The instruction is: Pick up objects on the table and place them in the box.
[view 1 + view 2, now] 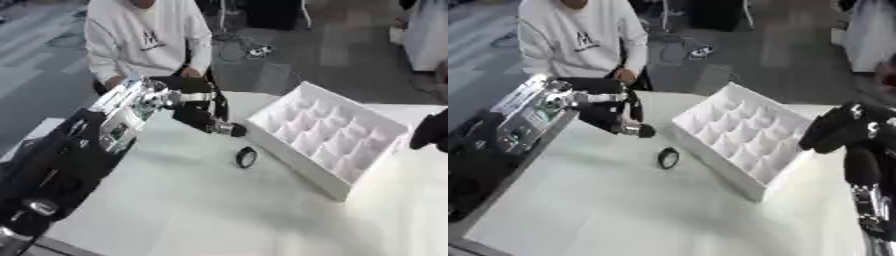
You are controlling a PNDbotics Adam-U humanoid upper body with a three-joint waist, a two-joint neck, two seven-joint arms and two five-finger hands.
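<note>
- Left arm (131,107): mostly black, with silver parts near the wrist, entering from 9 o'clock.
- Left hand (203,119): black, with a silver fingertip piece.
- Right hand (837,132): black, bulky, at 3 o'clock.
- Right thumb (868,187): black above, silver joints below.

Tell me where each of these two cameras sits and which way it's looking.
Left eye view: in the head, looking down at the white table; left hand reaches in, right hand barely shows at the edge.
Right eye view: beside it, same aim; right hand shows more, but not fully, fingers curled.
Both share the compartmented box and black ring.
</note>
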